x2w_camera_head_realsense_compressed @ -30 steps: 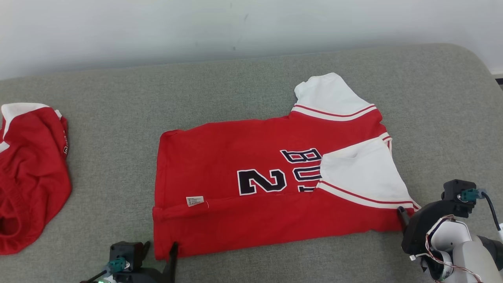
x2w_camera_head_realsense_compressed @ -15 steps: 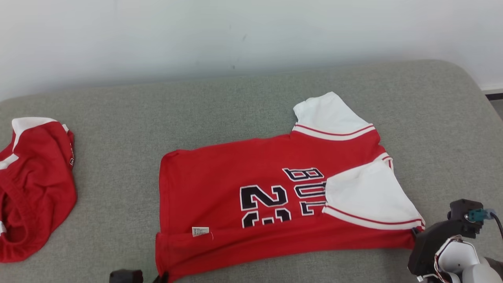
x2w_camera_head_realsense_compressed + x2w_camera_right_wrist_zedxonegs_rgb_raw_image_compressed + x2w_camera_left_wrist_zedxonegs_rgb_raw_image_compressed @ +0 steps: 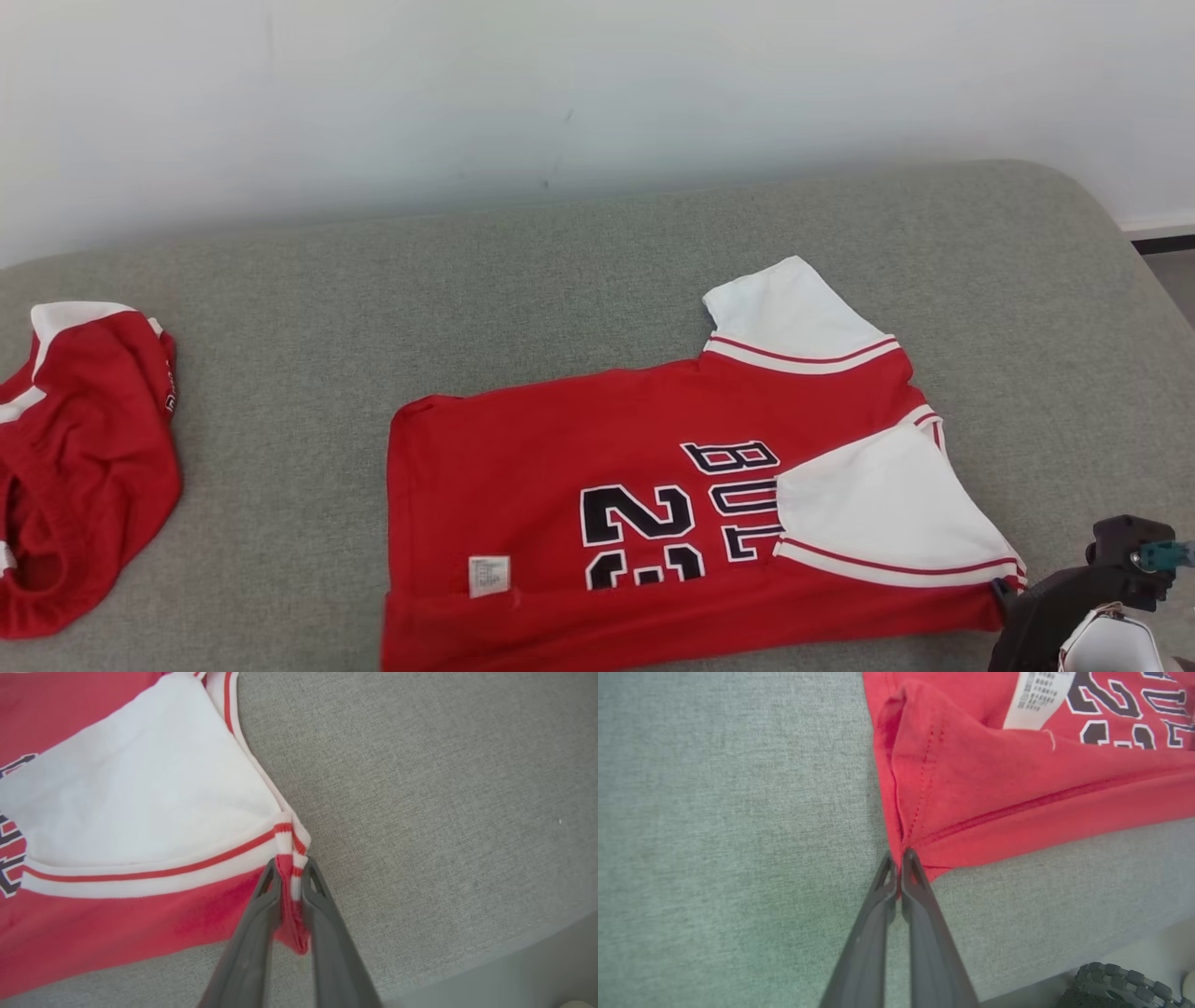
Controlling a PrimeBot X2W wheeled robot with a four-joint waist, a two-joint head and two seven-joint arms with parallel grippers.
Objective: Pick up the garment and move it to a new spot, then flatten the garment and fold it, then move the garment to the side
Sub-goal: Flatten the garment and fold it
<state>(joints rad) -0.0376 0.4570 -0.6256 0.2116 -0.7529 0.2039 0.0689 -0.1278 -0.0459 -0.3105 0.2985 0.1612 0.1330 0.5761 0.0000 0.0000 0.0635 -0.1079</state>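
Surface: grey fabric cushion against white wall | far left: crumpled red garment, partly cropped | centre-right: red jersey spread out, long axis left-right, hem left, white sleeves right, near edge cut off in head view | left gripper clamped on hem corner | right gripper pinching striped cuff corner
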